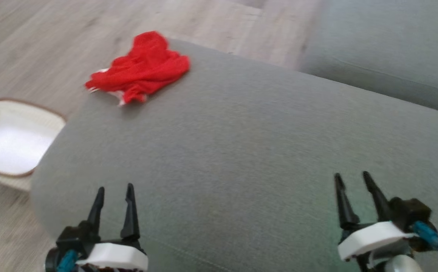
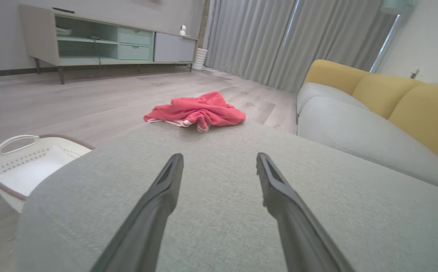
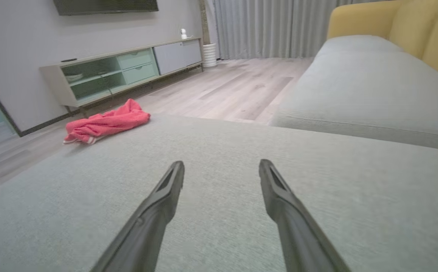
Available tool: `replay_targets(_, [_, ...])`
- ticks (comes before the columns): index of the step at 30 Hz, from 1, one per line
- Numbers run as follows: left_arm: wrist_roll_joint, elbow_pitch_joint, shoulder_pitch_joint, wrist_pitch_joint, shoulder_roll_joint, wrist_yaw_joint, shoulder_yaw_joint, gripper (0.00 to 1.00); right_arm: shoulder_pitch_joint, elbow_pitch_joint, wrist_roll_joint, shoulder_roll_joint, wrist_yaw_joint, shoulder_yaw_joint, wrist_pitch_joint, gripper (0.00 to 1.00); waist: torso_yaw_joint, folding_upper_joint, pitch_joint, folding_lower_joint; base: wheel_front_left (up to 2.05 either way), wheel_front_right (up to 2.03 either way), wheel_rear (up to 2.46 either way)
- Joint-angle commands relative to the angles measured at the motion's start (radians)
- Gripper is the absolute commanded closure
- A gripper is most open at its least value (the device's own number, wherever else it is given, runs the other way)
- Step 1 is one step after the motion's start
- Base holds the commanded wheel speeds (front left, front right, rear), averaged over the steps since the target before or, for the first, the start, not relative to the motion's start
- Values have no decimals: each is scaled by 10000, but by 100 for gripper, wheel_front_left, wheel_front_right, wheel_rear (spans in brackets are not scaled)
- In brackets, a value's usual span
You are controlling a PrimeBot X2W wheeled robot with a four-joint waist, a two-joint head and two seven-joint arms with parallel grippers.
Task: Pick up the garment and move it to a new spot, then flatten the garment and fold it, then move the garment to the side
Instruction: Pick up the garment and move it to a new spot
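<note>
A grey upholstered cushion (image 1: 241, 151) carries a crumpled red garment (image 1: 139, 70) at its eleven o'clock corner, right at the edge. At nine o'clock, a white basket (image 1: 11, 143) stands on the wooden floor (image 1: 33, 45).

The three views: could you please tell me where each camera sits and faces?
Head view: on the head, looking down at the grey cushion, red garment at its far left corner; open left gripper and open right gripper show.
Left wrist view: on the left wrist, low over the cushion, facing the garment; own fingers show.
Right wrist view: on the right wrist, equally low, garment to its left; own fingers show.
Shared: both wrist views show the garment, TV cabinet and yellow-backed sofa.
</note>
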Motion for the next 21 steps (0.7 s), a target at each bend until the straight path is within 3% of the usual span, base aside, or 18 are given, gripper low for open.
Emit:
replay_targets(1, [-49, -395, -390, -73, 162, 86, 441, 0, -571, -383, 20, -59, 65, 396, -109, 0, 545, 0, 115, 0, 0, 0, 0])
replay_targets(6, [-101, -729, -90, -97, 264, 258, 706, 0, -807, -390, 133, -59, 65, 1061, -73, 0, 592, 0, 195, 0, 0, 0, 0])
replay_targets(13, [-170, -1060, -188, -73, 494, 246, 907, 0, -758, -449, 132, -59, 65, 1081, -124, 0, 544, 0, 217, 0, 0, 0, 0])
replay_targets(17, [-184, -1490, -817, 90, 1081, 229, 1361, 0, -831, -723, -134, -59, 65, 990, 18, 0, 227, 0, 513, 0, 0, 0, 0])
replay_targets(21, [-149, -1989, -2115, 344, 2124, 116, 2133, 0, -1076, -1179, -520, -59, 65, 930, 301, 0, -290, 0, 1123, 0, 0, 0, 0])
